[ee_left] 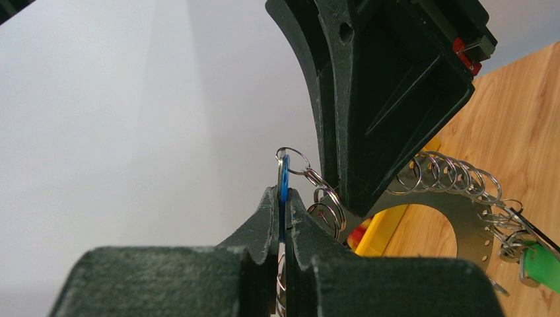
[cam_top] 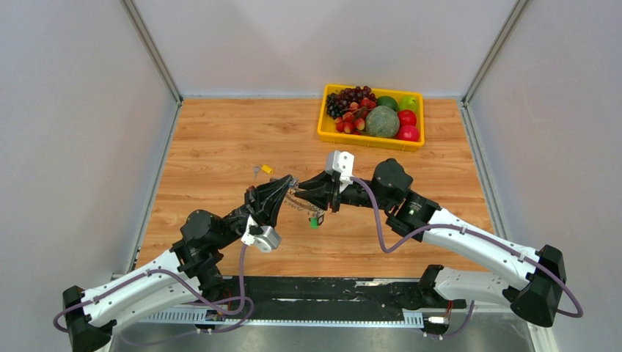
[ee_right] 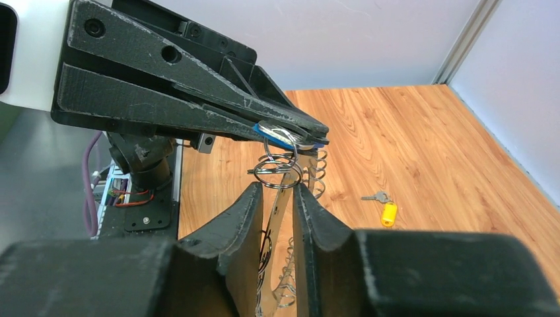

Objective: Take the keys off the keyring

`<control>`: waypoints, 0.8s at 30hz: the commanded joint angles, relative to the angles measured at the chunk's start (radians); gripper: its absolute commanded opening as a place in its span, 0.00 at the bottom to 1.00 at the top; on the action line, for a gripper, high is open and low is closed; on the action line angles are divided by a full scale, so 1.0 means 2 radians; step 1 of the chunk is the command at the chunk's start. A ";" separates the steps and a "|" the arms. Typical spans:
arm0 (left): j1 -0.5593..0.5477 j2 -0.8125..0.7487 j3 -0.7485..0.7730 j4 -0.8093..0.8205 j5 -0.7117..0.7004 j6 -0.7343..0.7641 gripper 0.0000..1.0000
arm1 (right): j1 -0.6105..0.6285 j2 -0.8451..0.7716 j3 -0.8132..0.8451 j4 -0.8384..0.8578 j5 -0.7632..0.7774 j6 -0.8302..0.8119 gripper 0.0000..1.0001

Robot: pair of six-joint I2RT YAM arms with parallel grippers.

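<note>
The keyring [ee_left: 462, 214] is a flat grey ring fringed with silvery loops, held up above the table between my two grippers. My left gripper [ee_left: 282, 191] is shut on a blue-headed key [ee_left: 284, 173] that hangs from one loop. In the right wrist view my right gripper [ee_right: 277, 188] is part open around the keyring's plate [ee_right: 281, 201], which stands edge-on between the narrow jaws. The blue key [ee_right: 290, 137] shows just beyond, pinched in the left fingers. A green-tagged key [cam_top: 315, 221] dangles from the ring's near side. From above, the left gripper [cam_top: 287, 183] and right gripper [cam_top: 304, 192] meet tip to tip.
A yellow-tagged key [cam_top: 265, 169] lies loose on the wooden table, just beyond the left gripper. A yellow crate [cam_top: 367, 139] of fruit stands at the back right. Grey walls close in the table on both sides.
</note>
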 commanded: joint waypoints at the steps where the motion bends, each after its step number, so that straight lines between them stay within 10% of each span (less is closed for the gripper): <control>1: -0.001 0.006 0.012 0.029 -0.004 -0.005 0.00 | 0.005 -0.002 0.019 0.013 -0.036 -0.005 0.25; 16: -0.001 0.024 0.018 0.011 -0.014 0.002 0.00 | 0.005 -0.032 -0.003 0.047 -0.046 -0.001 0.29; 20: -0.001 0.022 0.018 0.012 -0.017 0.002 0.00 | 0.005 -0.043 -0.010 0.047 -0.009 0.001 0.58; 24: -0.001 0.021 0.018 0.017 -0.032 0.003 0.00 | 0.005 -0.059 -0.018 0.044 0.043 0.004 0.62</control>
